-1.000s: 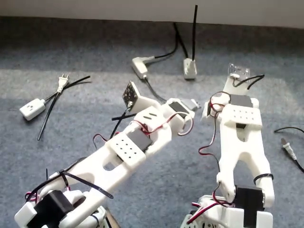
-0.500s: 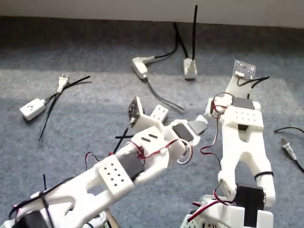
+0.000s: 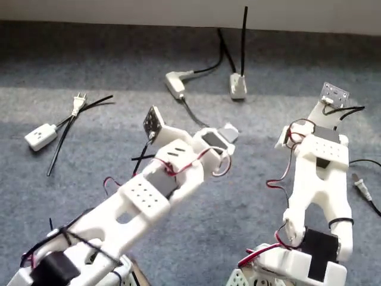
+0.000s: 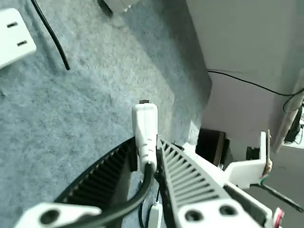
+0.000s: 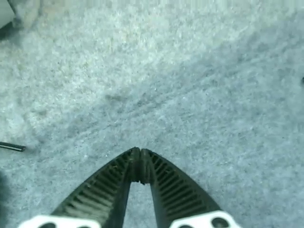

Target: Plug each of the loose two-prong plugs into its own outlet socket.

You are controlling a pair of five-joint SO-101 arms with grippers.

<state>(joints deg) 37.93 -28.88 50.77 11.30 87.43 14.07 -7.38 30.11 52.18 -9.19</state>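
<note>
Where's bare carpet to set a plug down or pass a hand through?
Bare carpet between left arm and right arm, and from the socket toward the left arm's base. Crowded: cables crossing by that socket and the loose plug; also the two connectors at the far middle. Left end effector holds another plug.

High view: a pale band of daylight is recorded across the middle of the carpet [image 3: 71,173]. A dark shaded strip is seen at the foot of the bright wall [image 3: 119,9]. The white shell of the left arm [image 3: 143,199] is lit strongly.
Left wrist view: the plug [image 4: 144,126] is struck by hard light; glare noted.
Right wrist view: soft, even light, with a dim diagonal band noted on the carpet.
</note>
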